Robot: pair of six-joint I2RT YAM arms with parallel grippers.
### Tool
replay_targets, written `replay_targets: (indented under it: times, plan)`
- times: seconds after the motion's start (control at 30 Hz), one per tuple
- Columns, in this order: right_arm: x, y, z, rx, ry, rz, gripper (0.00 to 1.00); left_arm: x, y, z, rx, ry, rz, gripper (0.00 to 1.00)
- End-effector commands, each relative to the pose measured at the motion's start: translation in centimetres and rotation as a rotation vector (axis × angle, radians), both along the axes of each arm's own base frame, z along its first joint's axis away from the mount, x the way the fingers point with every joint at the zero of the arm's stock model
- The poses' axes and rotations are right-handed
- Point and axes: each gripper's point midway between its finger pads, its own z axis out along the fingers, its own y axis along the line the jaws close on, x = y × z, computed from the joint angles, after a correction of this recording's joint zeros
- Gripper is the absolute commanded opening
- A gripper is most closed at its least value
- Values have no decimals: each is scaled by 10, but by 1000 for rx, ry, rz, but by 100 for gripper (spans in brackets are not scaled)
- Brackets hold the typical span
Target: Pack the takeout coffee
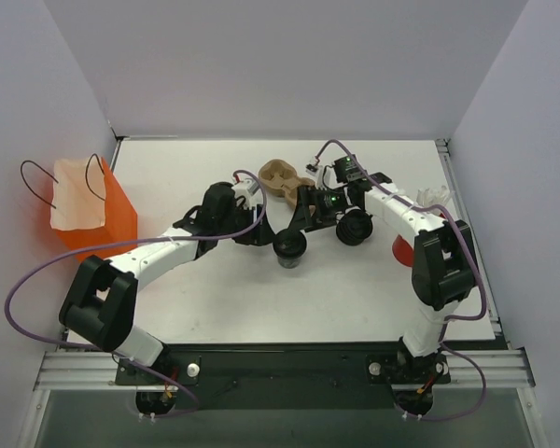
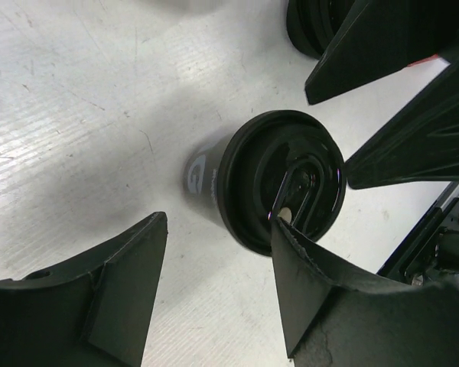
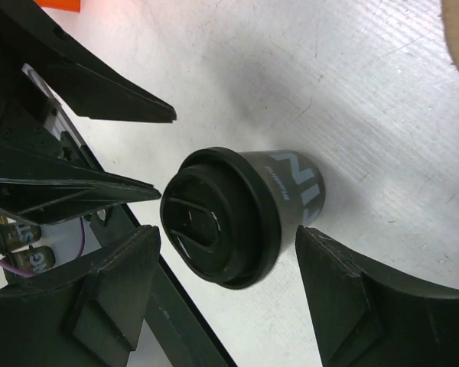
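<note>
From above, find the takeout coffee point(image 1: 290, 245) upright on the bench point(image 1: 215, 299) between left end effector point(image 1: 264, 233) and right end effector point(image 1: 308, 217); by left wrist, note jaws spread, empty; by right wrist, likewise empty astride it, so close gently below the lid point(image 3: 214, 218).

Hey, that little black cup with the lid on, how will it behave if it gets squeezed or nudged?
The lidded cup looks like thin paper, so a hard squeeze would probably dent its wall. It stands upright on a narrow base, so a high sideways nudge may tip it. The glossy lid may be slippery.
</note>
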Motion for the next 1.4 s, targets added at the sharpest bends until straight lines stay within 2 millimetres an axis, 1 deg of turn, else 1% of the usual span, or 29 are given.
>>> replay_targets:
  times: [0.0, 0.17, 0.23, 0.33, 0.37, 0.43, 0.47, 0.5, 0.53, 0.6, 0.63, 0.67, 0.8, 0.9, 0.93, 0.97, 1.0, 1.07, 1.23, 1.27, 1.37]
  plan:
    - [-8, 4, -2, -26, 20, 34, 72, 3, 8, 27, -34, -77, 11, 66]
    - [-14, -1, -13, -67, 33, 1, 70, 2, 6, 31, -53, -80, 10, 66]
    - [-14, -2, -14, -68, 40, -18, 67, 1, 4, 28, -66, -61, 6, 66]
    - [-14, -2, -20, -69, 53, -43, 62, 5, -3, 35, -117, -80, 10, 66]
    - [-13, -1, -20, -69, 41, -49, 61, 3, -4, 31, -118, -72, 12, 66]
    - [-17, -2, -26, -73, 55, -61, 57, 5, -6, 28, -128, -64, 21, 66]
    - [-14, -1, -24, -62, 45, -77, 56, 4, -6, 24, -124, -57, 27, 66]
    - [-14, -1, -26, -63, 45, -86, 54, 3, -7, 20, -124, -47, 31, 66]
    - [-17, 0, -29, -64, 50, -89, 52, 5, -8, 20, -127, -56, 35, 66]
    - [-15, 1, -30, -60, 44, -112, 49, 3, -7, 15, -126, -48, 45, 65]
    - [-20, 2, -34, -66, 58, -115, 48, 3, -8, 14, -132, -53, 45, 65]
    - [-18, 4, -31, -54, 42, -121, 47, 2, -9, 13, -134, -53, 46, 65]
    - [-22, 10, -34, -49, 50, -163, 42, -1, -7, 9, -135, -56, 53, 66]
    - [-24, 13, -38, -46, 59, -191, 41, -1, -7, 9, -144, -62, 56, 65]
    - [-22, 14, -36, -36, 47, -199, 42, -2, -8, 8, -145, -59, 54, 66]
    - [-25, 15, -39, -35, 53, -202, 41, -1, -7, 5, -141, -55, 55, 65]
    - [-24, 17, -36, -20, 50, -211, 41, -1, -8, 4, -140, -56, 55, 65]
    - [-27, 18, -37, -21, 56, -212, 41, -1, -8, -1, -133, -46, 53, 65]
    - [-27, 19, -35, -11, 58, -219, 41, 2, -7, -13, -111, -39, 66, 65]
    - [-24, 21, -32, 3, 46, -217, 41, 3, -7, -15, -105, -41, 69, 65]
    - [-26, 23, -31, 9, 43, -210, 41, 6, -5, -23, -67, -45, 86, 62]
